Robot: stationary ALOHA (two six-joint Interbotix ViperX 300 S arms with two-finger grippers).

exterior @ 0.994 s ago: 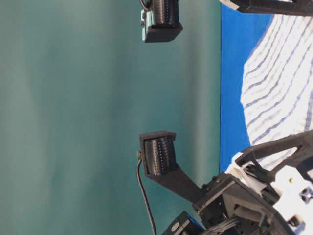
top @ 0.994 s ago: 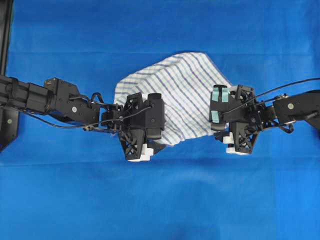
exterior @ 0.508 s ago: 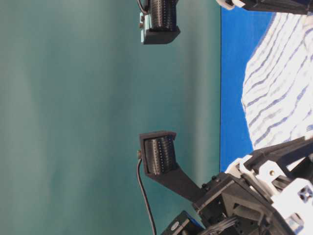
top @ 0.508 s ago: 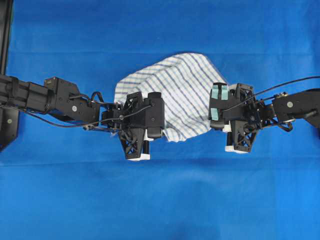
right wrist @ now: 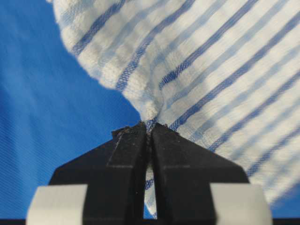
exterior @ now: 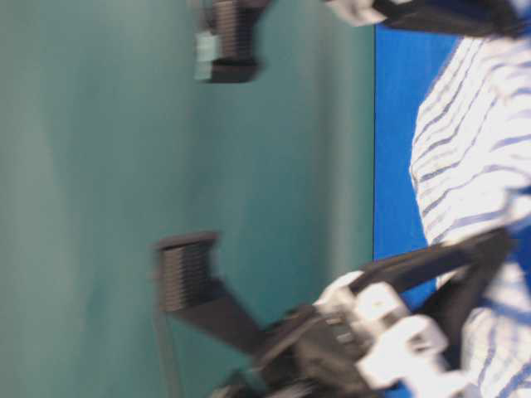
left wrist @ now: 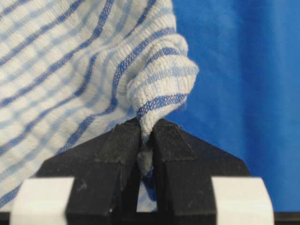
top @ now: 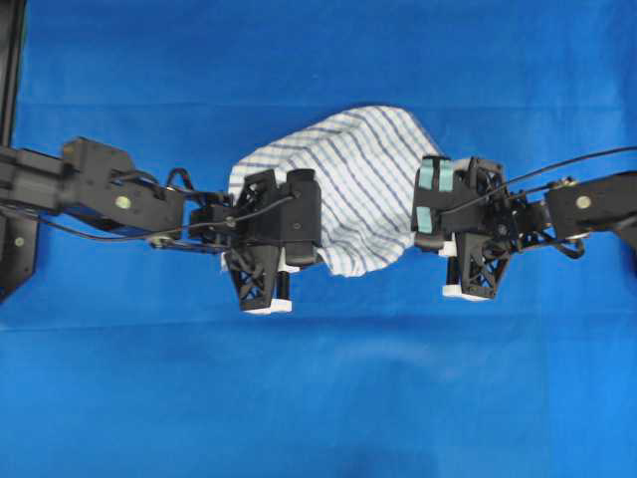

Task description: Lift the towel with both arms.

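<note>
The towel [top: 353, 184], white with blue-grey check stripes, hangs bunched between my two arms above the blue covering. My left gripper [left wrist: 146, 125] is shut on a folded corner of the towel [left wrist: 154, 93]. In the overhead view the left gripper [top: 261, 231] sits at the towel's left edge. My right gripper [right wrist: 150, 127] is shut on a pinch of the towel [right wrist: 197, 61]. In the overhead view the right gripper [top: 453, 217], with teal pads, sits at the towel's right edge. The table-level view is blurred and shows striped cloth [exterior: 465, 141] beside black arm parts.
The blue table covering [top: 328, 398] spreads all round the arms. A black frame post [top: 12, 70] stands at the far left edge. A green wall [exterior: 99, 166] fills the table-level view's left.
Both grippers have moved up with the towel pinched in them. The towel has drawn in and its lower edge has risen. The left arm's rear link has shifted left.
</note>
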